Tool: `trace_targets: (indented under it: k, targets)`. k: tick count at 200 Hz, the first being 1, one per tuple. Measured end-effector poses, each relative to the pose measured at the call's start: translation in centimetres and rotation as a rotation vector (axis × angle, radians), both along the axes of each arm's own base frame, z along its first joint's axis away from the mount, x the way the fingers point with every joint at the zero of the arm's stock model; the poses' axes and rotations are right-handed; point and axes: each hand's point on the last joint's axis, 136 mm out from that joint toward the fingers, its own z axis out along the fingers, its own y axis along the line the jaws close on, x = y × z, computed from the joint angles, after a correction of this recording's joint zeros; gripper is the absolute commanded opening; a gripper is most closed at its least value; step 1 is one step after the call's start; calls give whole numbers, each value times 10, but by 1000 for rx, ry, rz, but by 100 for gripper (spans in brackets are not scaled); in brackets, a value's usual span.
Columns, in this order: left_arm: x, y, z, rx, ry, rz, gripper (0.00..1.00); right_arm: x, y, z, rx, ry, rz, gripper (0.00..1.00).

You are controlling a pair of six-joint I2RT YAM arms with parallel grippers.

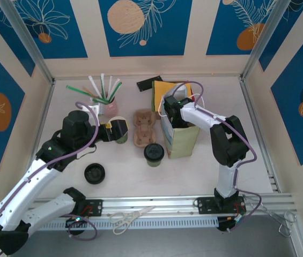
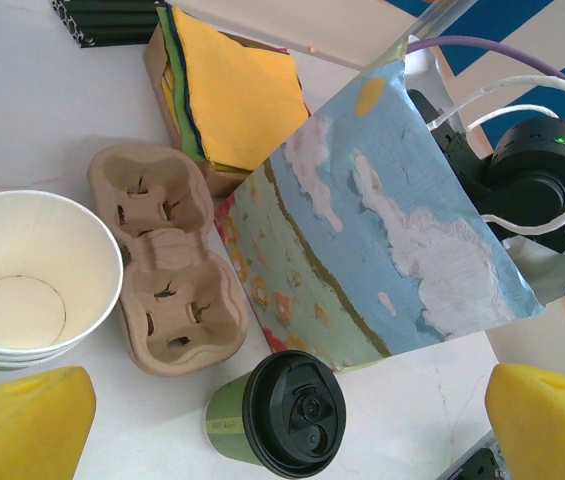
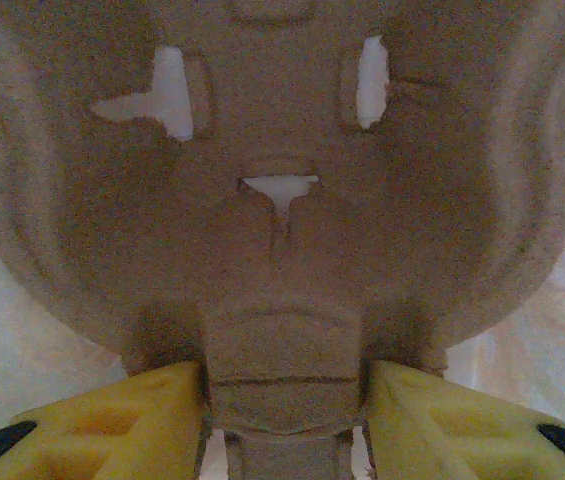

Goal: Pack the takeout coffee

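The takeout coffee (image 1: 154, 153) (image 2: 282, 415), a green cup with a black lid, stands on the table in front of the paper bag (image 1: 180, 140) (image 2: 382, 230). My left gripper (image 1: 118, 130) (image 2: 282, 445) hangs open to its left, beside a stack of lidless cups (image 2: 32, 275), its yellow fingers (image 2: 22, 420) wide apart and holding nothing. My right gripper (image 1: 171, 113) (image 3: 284, 420) reaches down into the bag. Its yellow pads (image 3: 122, 415) sit tight against both sides of the centre ridge of a cardboard cup carrier (image 3: 282, 200) inside the bag.
A second cup carrier (image 1: 143, 127) (image 2: 167, 290) lies between the cups and the bag. A loose black lid (image 1: 94, 173) rests near my left arm. Yellow napkins (image 1: 167, 91) (image 2: 232, 90) lie behind the bag, a cup of straws (image 1: 105, 101) at the back, scissors (image 1: 132, 217) on the front rail.
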Motion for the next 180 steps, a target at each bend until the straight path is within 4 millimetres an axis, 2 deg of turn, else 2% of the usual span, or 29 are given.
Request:
trace_targets:
  k: [88, 129, 180]
  targets:
    - [0, 0, 0, -1, 0, 0, 100, -10, -6, 13, -21, 36, -8, 56]
    - [0, 0, 0, -1, 0, 0, 100, -13, -7, 20, -21, 38, -19, 56]
    - [0, 0, 0, -1, 0, 0, 100, -4, -3, 45, 5, -14, -29, 59]
